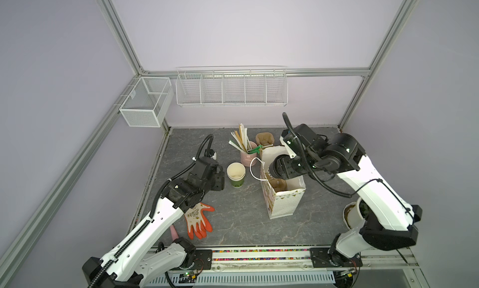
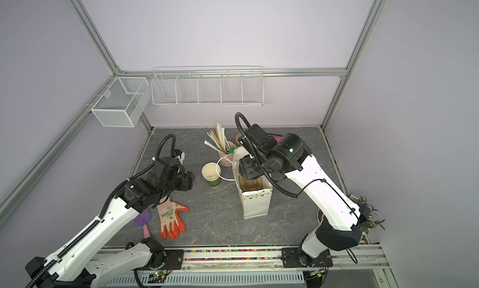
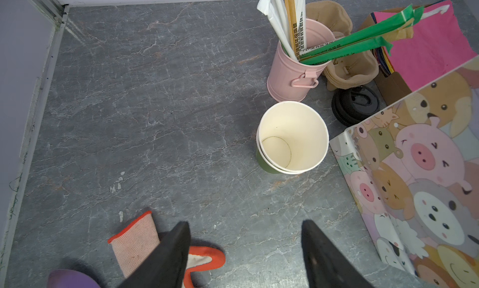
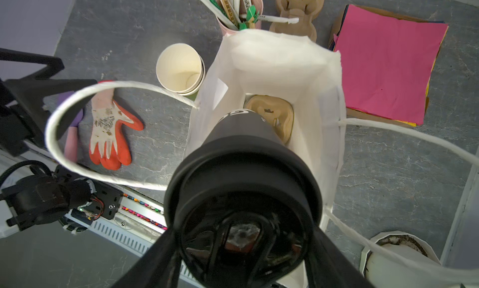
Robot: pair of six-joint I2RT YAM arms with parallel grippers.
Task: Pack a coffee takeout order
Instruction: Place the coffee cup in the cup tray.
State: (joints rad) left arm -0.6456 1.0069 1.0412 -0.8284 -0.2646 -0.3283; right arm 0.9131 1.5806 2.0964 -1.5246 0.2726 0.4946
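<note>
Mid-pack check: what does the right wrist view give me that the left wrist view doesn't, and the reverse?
Only the right wrist view: the right gripper closed on a lidded black cup, pointing down into the open mouth of the paper bag, with a pulp cup carrier on the bag's floor.

Only the left wrist view: the bag's cartoon-animal side, and black lids on the table beside the bag.

Both: the left gripper, the bag, stacked paper cups, pink bucket, glove, pink sheet and a spare pulp carrier.
</note>
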